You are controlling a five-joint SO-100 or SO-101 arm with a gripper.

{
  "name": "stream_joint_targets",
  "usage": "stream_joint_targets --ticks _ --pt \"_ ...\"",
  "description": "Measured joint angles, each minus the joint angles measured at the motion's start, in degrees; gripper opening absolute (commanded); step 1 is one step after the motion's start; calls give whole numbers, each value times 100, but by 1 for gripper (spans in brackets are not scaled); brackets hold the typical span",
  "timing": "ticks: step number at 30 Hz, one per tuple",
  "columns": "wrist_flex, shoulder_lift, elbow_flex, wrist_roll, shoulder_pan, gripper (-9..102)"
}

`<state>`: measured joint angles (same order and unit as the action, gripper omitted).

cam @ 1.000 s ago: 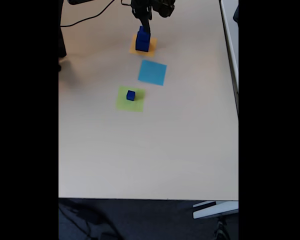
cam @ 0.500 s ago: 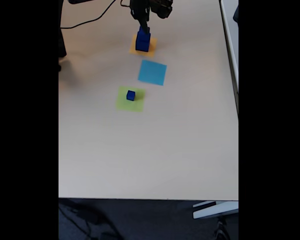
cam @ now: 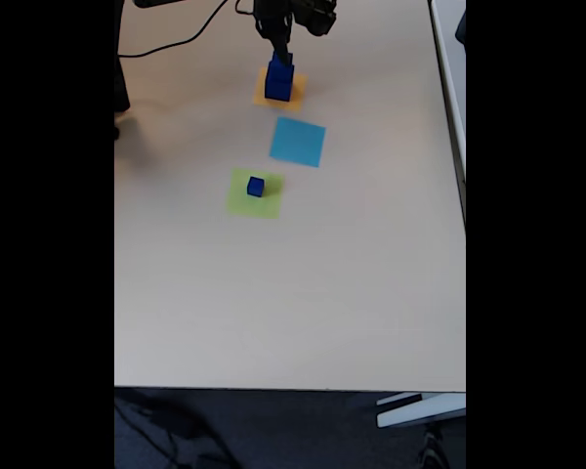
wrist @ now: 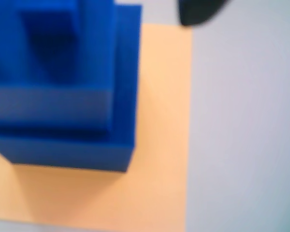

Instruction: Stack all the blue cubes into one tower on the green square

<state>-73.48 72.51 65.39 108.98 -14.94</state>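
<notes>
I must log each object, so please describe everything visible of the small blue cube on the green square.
The small blue cube is solid dark blue with a matte look. It sits upright, alone and flat on the green square, near that square's middle and slightly toward the far edge in the fixed view. Nothing else touches it.

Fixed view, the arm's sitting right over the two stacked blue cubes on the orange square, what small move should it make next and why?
Probably close on the medium cube and lift it straight up. It sits on the large cube on the orange square, and the gripper is at it; whether the jaws are shut is unclear. On the green square stands only the small cube, so the tower is in the wrong place.
</notes>
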Motion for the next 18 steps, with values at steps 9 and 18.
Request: stream_joint_targets --ticks 9,18 --pt "0 9 70 -114 18 19" --pt "-141 18 97 -246 114 18"
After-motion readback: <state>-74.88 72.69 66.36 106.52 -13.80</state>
